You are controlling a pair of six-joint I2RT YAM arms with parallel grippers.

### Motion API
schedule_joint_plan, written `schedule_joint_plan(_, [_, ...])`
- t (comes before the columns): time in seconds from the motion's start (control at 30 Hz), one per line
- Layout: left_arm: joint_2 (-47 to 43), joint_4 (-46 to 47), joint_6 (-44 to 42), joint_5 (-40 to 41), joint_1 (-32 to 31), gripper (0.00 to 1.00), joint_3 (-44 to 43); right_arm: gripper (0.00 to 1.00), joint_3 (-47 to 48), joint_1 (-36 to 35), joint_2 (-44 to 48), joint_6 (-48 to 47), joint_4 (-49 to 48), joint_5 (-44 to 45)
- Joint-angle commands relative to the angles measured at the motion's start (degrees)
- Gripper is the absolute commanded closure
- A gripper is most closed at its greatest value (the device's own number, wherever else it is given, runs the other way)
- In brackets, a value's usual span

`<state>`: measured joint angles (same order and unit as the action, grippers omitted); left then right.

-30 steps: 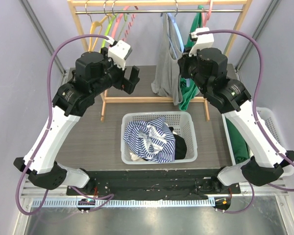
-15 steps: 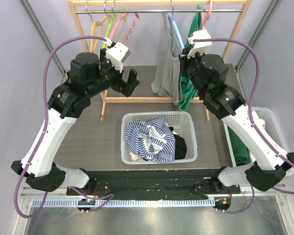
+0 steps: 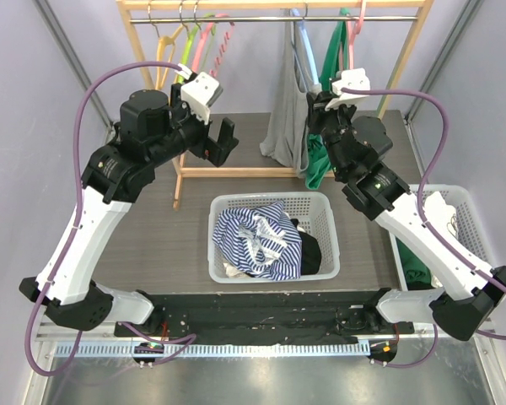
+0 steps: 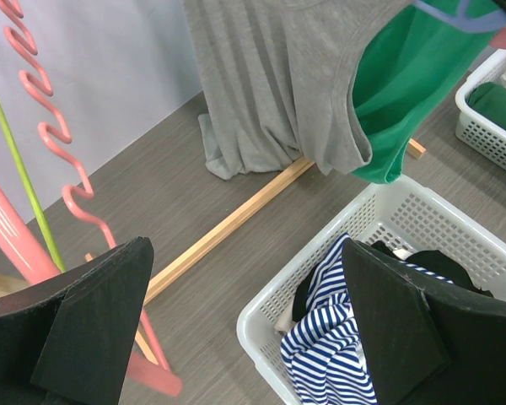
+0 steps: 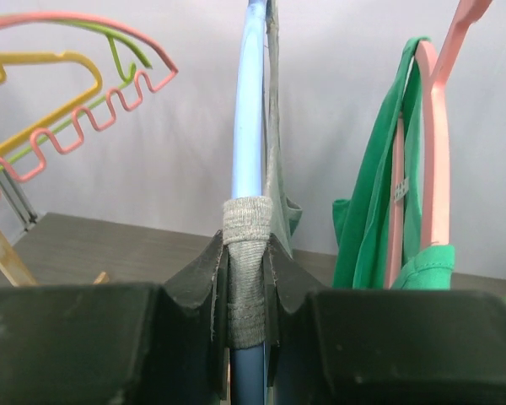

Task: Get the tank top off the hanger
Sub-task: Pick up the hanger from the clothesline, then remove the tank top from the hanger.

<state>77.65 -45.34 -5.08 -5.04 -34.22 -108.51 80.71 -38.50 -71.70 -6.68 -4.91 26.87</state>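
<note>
Barely begun: the right hand (image 5: 246, 270) pinches the tank top (image 5: 273, 126) strap on its hanger (image 5: 247, 110). The left hand (image 4: 244, 295) hangs released. The top is not yet off.

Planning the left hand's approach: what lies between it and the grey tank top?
Nothing hangs between the left hand and tank top; only the rack's wooden rail below, in the top view.

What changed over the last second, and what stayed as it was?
The right gripper, fingers shut on the tank top strap at the blue hanger, turned, and its elbow swung out right. The left arm edged left. Unchanged: that grip, the left gripper open, the basket.
</note>
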Motion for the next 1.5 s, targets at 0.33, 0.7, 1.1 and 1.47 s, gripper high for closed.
schedule_joint_plan(0.33, [-1.36,0.87,0.51,-0.85,0.99,0.00,0.40,0.99,6.48,-0.17,3.93,2.19,-8.73,-4.10])
schedule_joint_plan(0.7, [1.10,0.96,0.16,-2.78,1.17,0.00,-2.50,0.99,16.40,-0.87,13.59,6.32,28.87,-25.19])
schedule_joint_plan(1.1, [-1.09,0.25,1.48,-4.45,1.17,0.00,-1.53,0.99,30.44,-0.87,19.68,10.10,32.51,-34.69])
schedule_joint_plan(1.47, [-3.29,0.61,1.92,-4.63,1.26,0.00,1.11,0.99,42.51,-0.70,13.08,12.91,28.90,-40.41])
